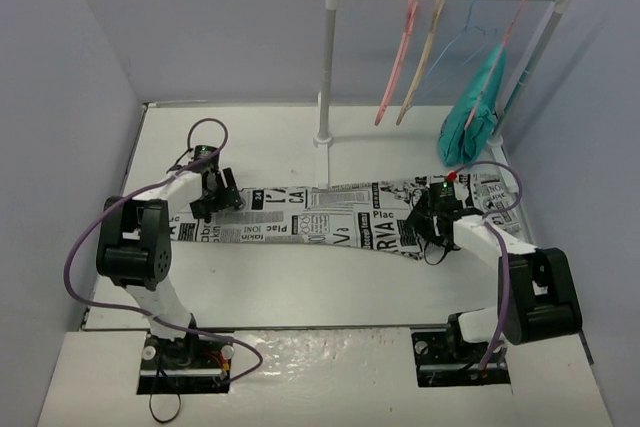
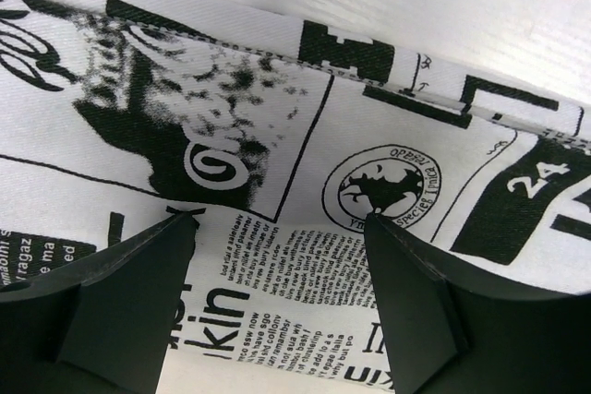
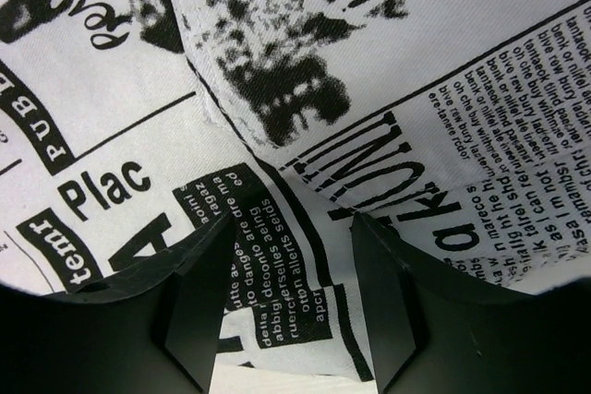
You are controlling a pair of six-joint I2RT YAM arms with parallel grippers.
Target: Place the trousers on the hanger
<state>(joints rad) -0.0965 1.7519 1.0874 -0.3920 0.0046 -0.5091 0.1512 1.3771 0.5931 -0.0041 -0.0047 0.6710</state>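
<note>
Top view. The trousers (image 1: pixel 330 215) lie flat in 1 long band across the middle of the table (image 1: pixel 300 287), running left to right, print side up. The band passes just in front of the foot of the white clothes rack (image 1: pixel 325 67).

The hanger (image 1: pixel 397 55), pink, hangs by its hook from the rack's rail, well apart from the trousers below. A tan hanger (image 1: pixel 424 52) hangs just beside it on the right. Further right are a thin blue wire hanger (image 1: pixel 468 32) and a teal garment (image 1: pixel 475 112) at the rail's right end.

Left gripper (image 1: pixel 215 197): low over the left end of the trousers. In the wrist view its 2 black fingers (image 2: pixel 120 292) stand wide apart. Printed cloth lies flat in the gap, with nothing clamped. The cloth's stitched edge crosses the top of that view, with bare table beyond it.

Right gripper (image 1: pixel 432 222): low over the right part of the trousers. In the wrist view its 2 fingers (image 3: pixel 185 292) are parted, with a narrower gap than the left's and cloth showing between them. A crease in the cloth runs just ahead of the tips.

Whether any fingertip touches the cloth cannot be told from either wrist view.
</note>
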